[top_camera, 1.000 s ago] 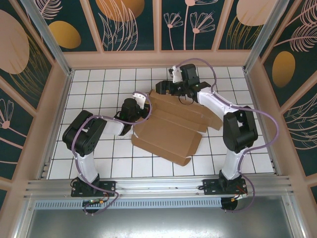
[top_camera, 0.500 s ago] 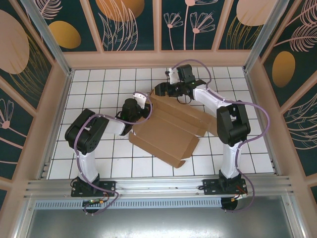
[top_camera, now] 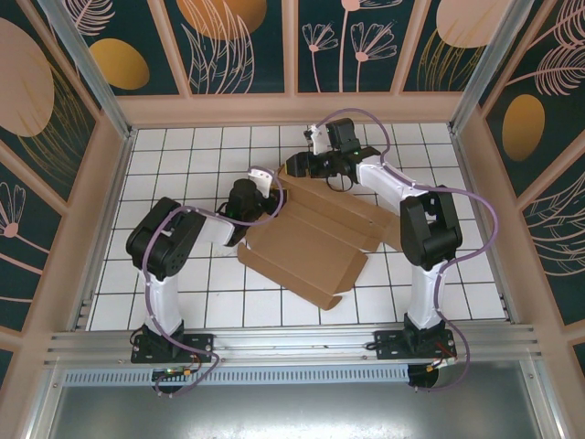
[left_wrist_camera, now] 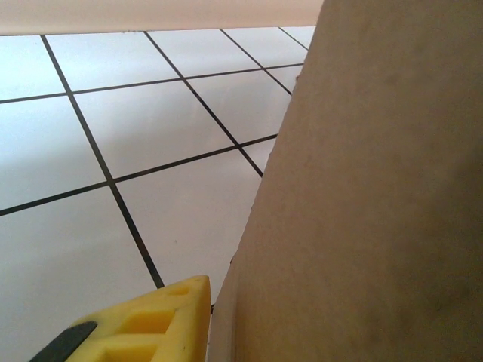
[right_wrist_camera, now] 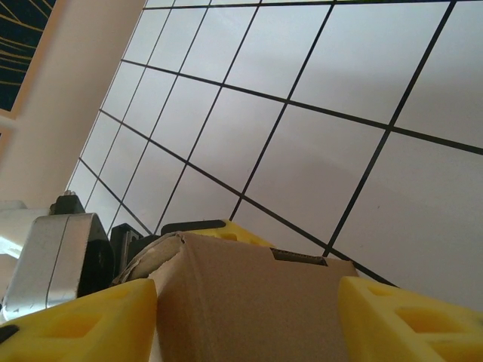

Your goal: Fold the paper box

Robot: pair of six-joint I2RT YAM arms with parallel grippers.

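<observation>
The paper box (top_camera: pixel 311 242) lies mostly flat on the white tiled floor, with creased panels and flaps spread out. My left gripper (top_camera: pixel 267 196) is at the box's far-left corner, partly open at a raised flap. In the left wrist view one yellow finger (left_wrist_camera: pixel 143 324) presses against the cardboard (left_wrist_camera: pixel 362 211), which hides the other finger. My right gripper (top_camera: pixel 296 167) is at the far edge of the box, open. Its two yellow fingers (right_wrist_camera: pixel 83 317) stand wide apart, with a cardboard flap (right_wrist_camera: pixel 249 302) between them. That flap's corner (right_wrist_camera: pixel 147 253) is crumpled beside the left gripper's finger (right_wrist_camera: pixel 226 228).
Pink-framed walls (top_camera: pixel 101 183) with dark patterned panels enclose the tiled floor (top_camera: pixel 174 155) on three sides. An aluminium rail (top_camera: pixel 292 343) runs along the near edge by the arm bases. Bare tiles lie left of the box and at the right (top_camera: pixel 466 274).
The right arm's elbow swung inward and its gripper shifted slightly. The left gripper moved slightly, and the box's left side slid a little left.
</observation>
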